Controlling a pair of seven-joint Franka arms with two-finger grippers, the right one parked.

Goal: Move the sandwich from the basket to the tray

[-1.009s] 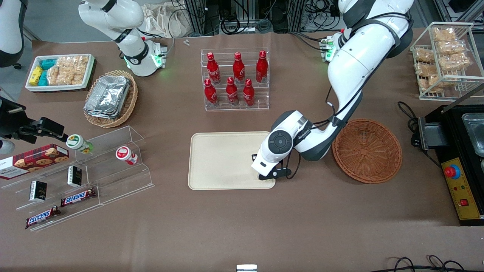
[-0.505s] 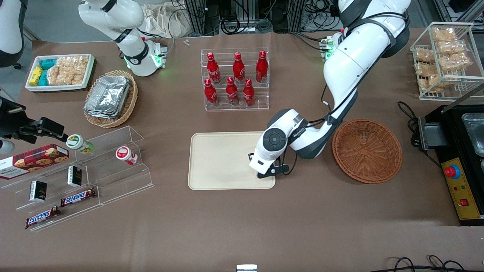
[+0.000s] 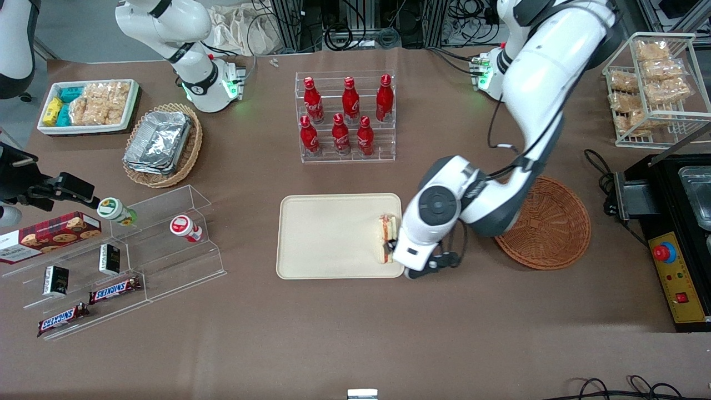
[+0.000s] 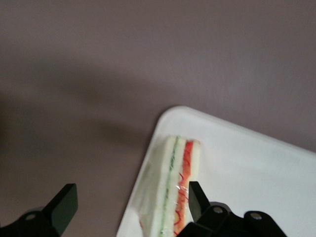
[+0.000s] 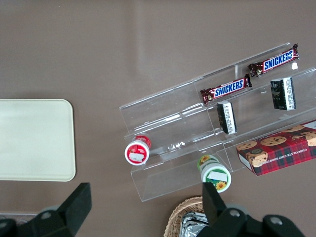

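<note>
The sandwich lies on the cream tray, at the tray's edge nearest the working arm, with its red and green filling showing. My left gripper hovers just over that edge, open. In the left wrist view the sandwich sits on the tray below and between the spread fingers, close to one fingertip, and the other hangs over bare table. The reddish-brown basket stands beside the tray toward the working arm's end, partly hidden by the arm, and its visible part holds nothing.
A clear rack of red bottles stands farther from the front camera than the tray. A clear stepped shelf with snack bars and jars lies toward the parked arm's end. A black appliance stands beside the basket.
The gripper has risen and shifted from over the tray toward the basket. The sandwich, hidden under the hand before, now lies uncovered on the tray.
</note>
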